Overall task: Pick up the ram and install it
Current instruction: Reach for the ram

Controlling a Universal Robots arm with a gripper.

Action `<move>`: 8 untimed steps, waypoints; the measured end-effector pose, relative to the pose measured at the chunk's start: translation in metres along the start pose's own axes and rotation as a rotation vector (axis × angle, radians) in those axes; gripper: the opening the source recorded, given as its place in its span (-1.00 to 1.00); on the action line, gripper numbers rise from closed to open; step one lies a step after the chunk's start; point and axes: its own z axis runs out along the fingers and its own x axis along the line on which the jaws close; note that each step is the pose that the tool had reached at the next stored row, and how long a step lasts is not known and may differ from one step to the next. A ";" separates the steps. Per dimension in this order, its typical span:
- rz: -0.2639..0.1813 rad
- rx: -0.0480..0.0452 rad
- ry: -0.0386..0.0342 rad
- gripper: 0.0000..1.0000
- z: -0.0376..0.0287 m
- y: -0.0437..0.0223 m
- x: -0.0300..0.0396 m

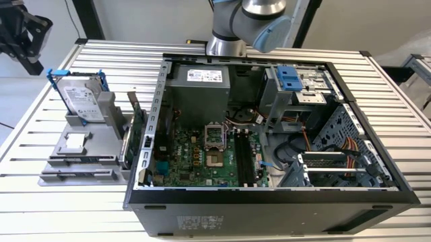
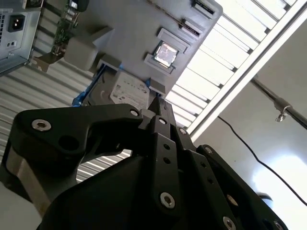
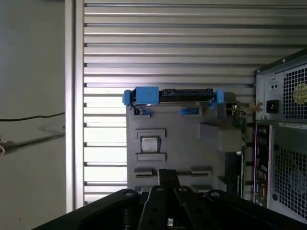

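Black two-finger pincer [image 1: 30, 59] hangs over the grey plastic holder on the slatted metal table [image 1: 394, 91], on the exterior view's left, well apart from the open black computer case [image 1: 269, 212]. In both wrist views the pincer [image 2: 157, 106] [image 3: 168, 177] looks closed, jaws pressed together, nothing held. The ram [image 1: 82, 160], a long narrow green-blue stick, seems to lie in a slot at the near end of the grey plastic holder [image 1: 101, 136]. On the same holder stand a hard drive in a blue caddy [image 1: 84, 101] and an upright green expansion card [image 1: 137, 126].
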 end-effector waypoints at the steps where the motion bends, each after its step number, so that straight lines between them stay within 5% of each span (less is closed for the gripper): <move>1: -0.001 0.0000 0.0001 -1.00 0.0000 -0.0003 -0.0002; 8: -0.007 -0.0001 0.0004 -1.00 0.0000 -0.0027 -0.0017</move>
